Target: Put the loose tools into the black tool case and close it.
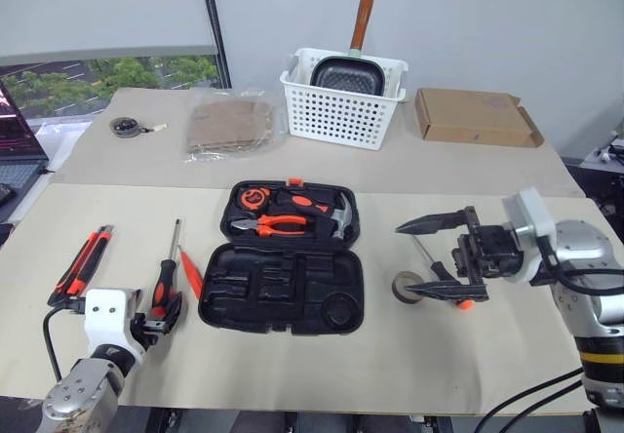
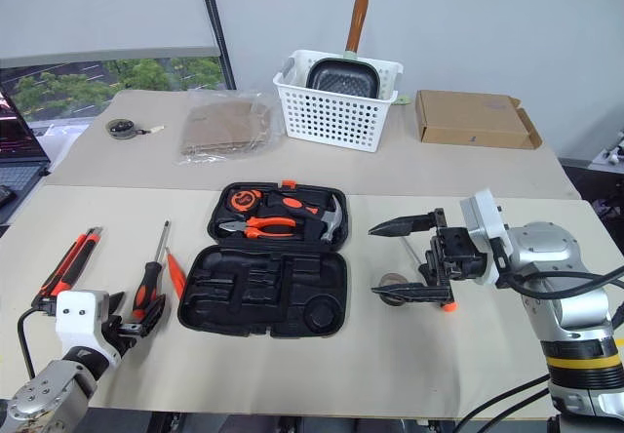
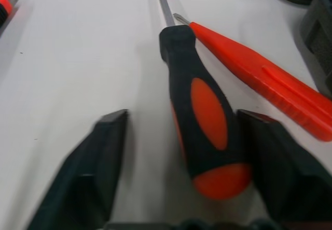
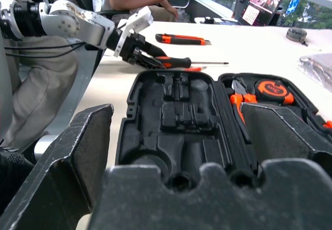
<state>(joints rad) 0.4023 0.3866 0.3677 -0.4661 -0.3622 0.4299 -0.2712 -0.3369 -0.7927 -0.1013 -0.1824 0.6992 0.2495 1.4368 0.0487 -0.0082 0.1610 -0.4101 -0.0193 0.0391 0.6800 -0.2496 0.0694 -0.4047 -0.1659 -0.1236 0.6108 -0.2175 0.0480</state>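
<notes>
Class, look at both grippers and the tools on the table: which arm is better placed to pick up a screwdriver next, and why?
Left. The left gripper already straddles the handle of the screwdriver beside the black tool case. The right gripper hangs open above the table.

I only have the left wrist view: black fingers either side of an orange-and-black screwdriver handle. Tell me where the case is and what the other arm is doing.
Observer: The black plastic tool case lies open just right of that screwdriver, its empty moulded half nearest the robot.
Operator: Report the right arm.
Observer: The right gripper hovers right of the case, fingers wide apart, holding nothing.
Operator: List what is under it.
Observer: A small tape ring and a second long-shafted screwdriver lie on the table there.
</notes>
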